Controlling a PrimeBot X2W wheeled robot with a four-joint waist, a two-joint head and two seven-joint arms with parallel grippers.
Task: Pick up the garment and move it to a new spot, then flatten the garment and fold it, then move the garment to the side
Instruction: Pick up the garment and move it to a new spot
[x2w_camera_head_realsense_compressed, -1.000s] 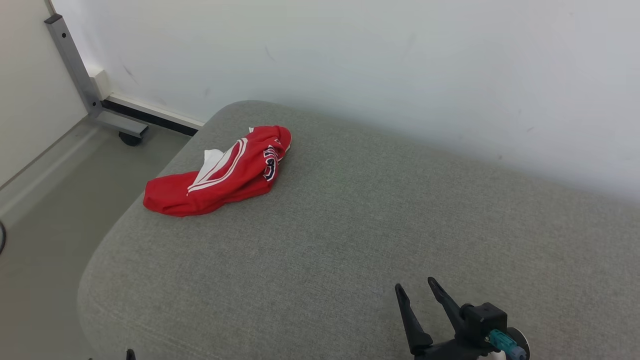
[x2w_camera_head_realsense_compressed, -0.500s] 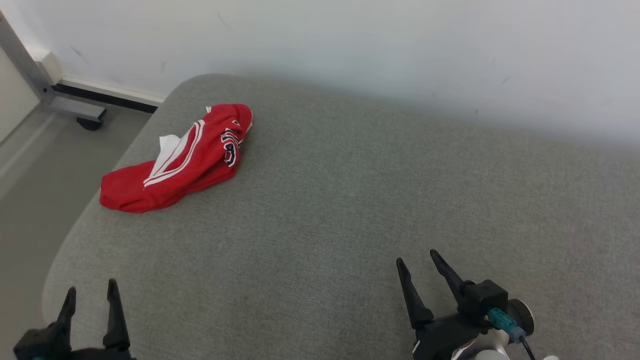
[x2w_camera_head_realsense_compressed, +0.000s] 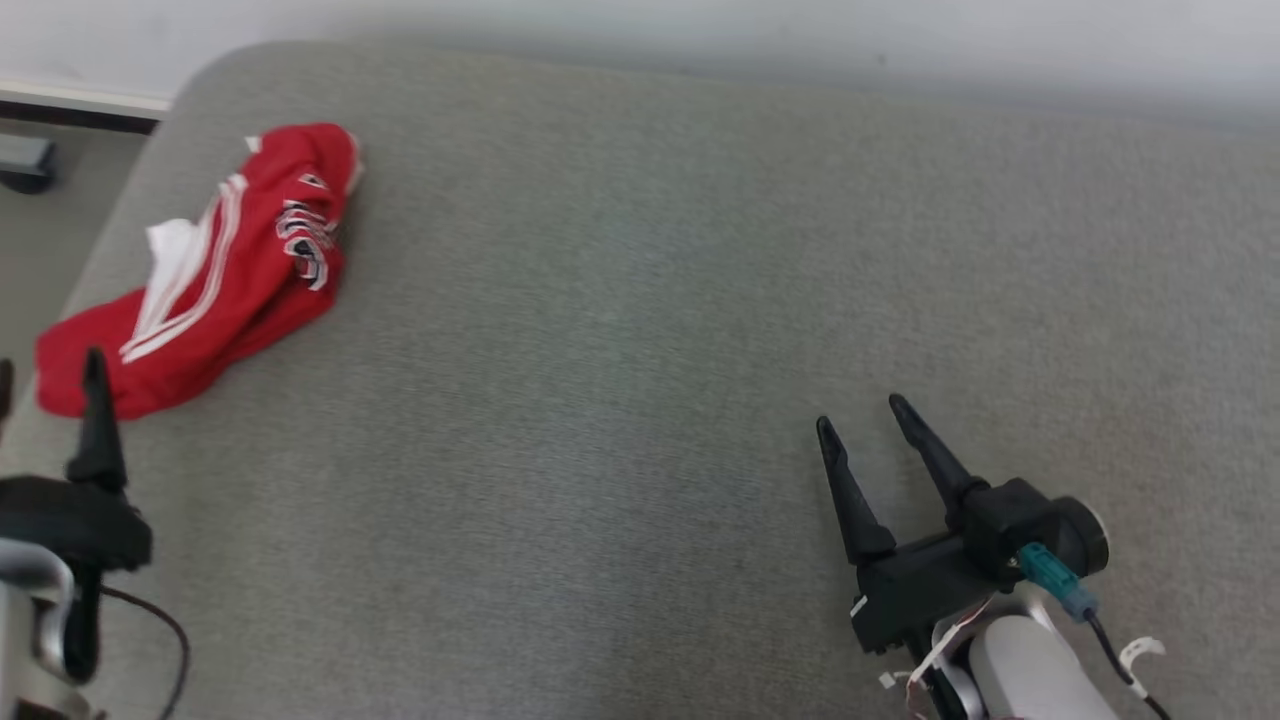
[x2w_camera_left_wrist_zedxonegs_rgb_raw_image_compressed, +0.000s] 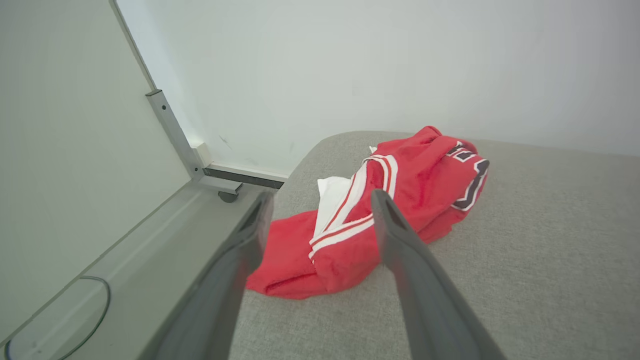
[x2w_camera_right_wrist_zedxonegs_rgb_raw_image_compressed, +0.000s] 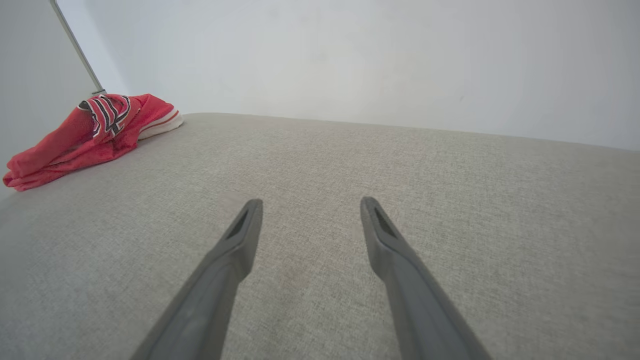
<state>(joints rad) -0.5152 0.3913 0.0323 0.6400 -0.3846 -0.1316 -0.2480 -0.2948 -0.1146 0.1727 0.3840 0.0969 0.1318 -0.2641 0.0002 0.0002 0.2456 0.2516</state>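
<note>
The garment (x2w_camera_head_realsense_compressed: 200, 270) is a crumpled red piece with white stripes and dark lettering. It lies near the far left corner of the grey padded surface (x2w_camera_head_realsense_compressed: 640, 300). My left gripper (x2w_camera_head_realsense_compressed: 48, 375) is open just short of the garment's near end, touching nothing. In the left wrist view the garment (x2w_camera_left_wrist_zedxonegs_rgb_raw_image_compressed: 420, 170) lies straight ahead between and beyond the left gripper's (x2w_camera_left_wrist_zedxonegs_rgb_raw_image_compressed: 322, 197) spread fingers. My right gripper (x2w_camera_head_realsense_compressed: 862, 415) stands open and empty over bare fabric at the lower right. In the right wrist view the right gripper (x2w_camera_right_wrist_zedxonegs_rgb_raw_image_compressed: 311, 201) points across the surface, with the garment (x2w_camera_right_wrist_zedxonegs_rgb_raw_image_compressed: 85, 135) far off at the left.
A white wall runs behind the surface. Left of the surface's rounded edge the floor (x2w_camera_left_wrist_zedxonegs_rgb_raw_image_compressed: 125, 250) drops away. On it stand a grey metal frame leg (x2w_camera_left_wrist_zedxonegs_rgb_raw_image_compressed: 175, 135) on a caster and a dark cable (x2w_camera_left_wrist_zedxonegs_rgb_raw_image_compressed: 95, 300). A dark baseboard (x2w_camera_head_realsense_compressed: 80, 105) shows at the top left.
The head camera has tilted down and swung right, shifting the whole picture. My left gripper has come up into view close to the garment's near end. The garment lies as before.
</note>
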